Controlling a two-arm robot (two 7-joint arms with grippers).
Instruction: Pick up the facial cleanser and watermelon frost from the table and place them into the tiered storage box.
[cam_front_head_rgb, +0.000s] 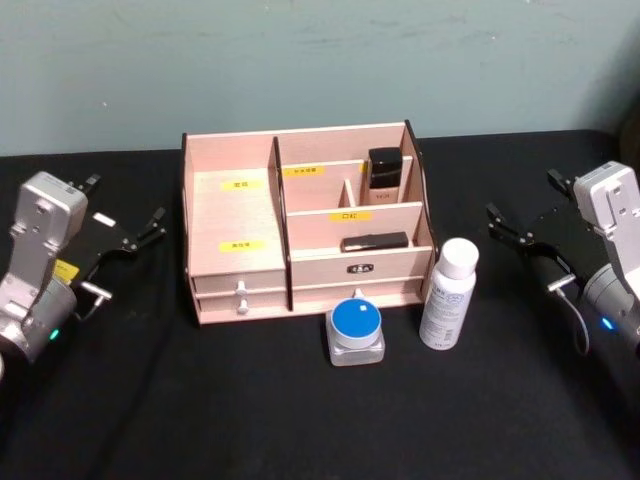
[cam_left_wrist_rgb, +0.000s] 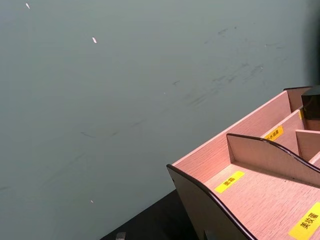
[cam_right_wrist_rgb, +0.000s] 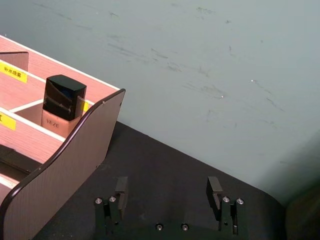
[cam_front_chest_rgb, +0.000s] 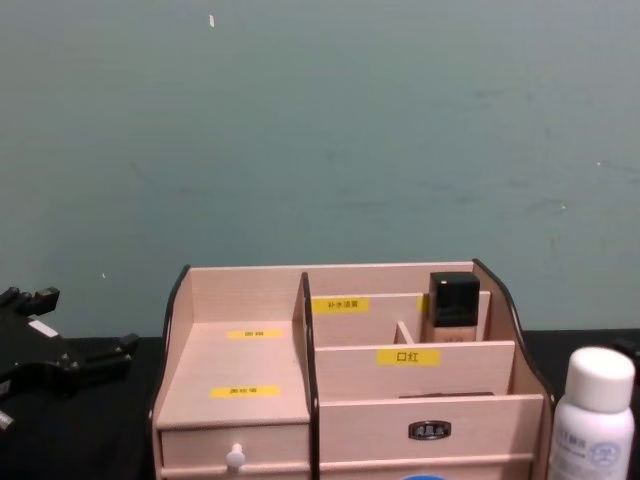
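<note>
Progress: nothing has been placed yet. Both items to be moved stand on the black cloth-covered table (cam_front_head_rgb: 250, 420), so both picks and both placements appear to remain. Nearest the robot is a squat clear jar with a round blue lid (cam_front_head_rgb: 356, 333), upright and just in front of the box's base drawers. It is taken to be the watermelon frost, though no label can be read. Just beside it on the robot's right, apart from the jar, is a tall white bottle with a white cap and fine printed text (cam_front_head_rgb: 449, 294). It stands upright close to the box's front right corner and is taken to be the facial cleanser. Flanking the scene are two grippers. The left gripper (cam_front_head_rgb: 122, 205) is well to the left of the box, fingers spread, holding nothing. The right gripper (cam_front_head_rgb: 527, 205) is to the right of the box and beyond the white bottle, its fingers parted with nothing between them. Behind stands the tiered storage box (cam_front_head_rgb: 232, 215), of pale stepped wood with dark edges and yellow labels. It has small drawers with white knobs (cam_front_head_rgb: 241, 297) along the base, a wide bay on its left and rising tiers on its right. The front tier holds a flat black item (cam_front_head_rgb: 374, 242). Farther back on the right stands a beige bottle with a square black cap (cam_front_head_rgb: 385, 170). Farthest is a plain grey-green wall (cam_front_head_rgb: 320, 60).
</note>
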